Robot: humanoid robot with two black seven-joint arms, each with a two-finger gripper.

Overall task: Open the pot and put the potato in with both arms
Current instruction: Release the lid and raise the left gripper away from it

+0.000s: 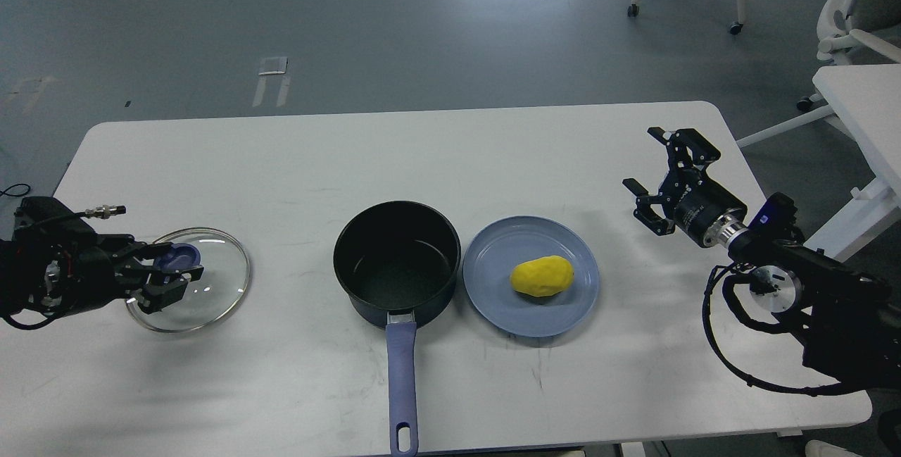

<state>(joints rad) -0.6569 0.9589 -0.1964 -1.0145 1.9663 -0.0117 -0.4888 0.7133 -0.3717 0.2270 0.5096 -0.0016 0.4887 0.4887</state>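
Observation:
A black pot (398,263) with a blue handle stands open at the table's middle. A yellow potato (542,276) lies on a blue plate (493,281) just right of the pot. A glass lid (204,288) with a blue knob (177,257) is low over or on the table at the left. My left gripper (166,279) is shut on the lid's knob. My right gripper (651,172) is open and empty, raised above the table's right side, well right of the plate.
The white table (422,154) spans the view. A second white table (859,105) and chair legs stand on the grey floor at the right and back.

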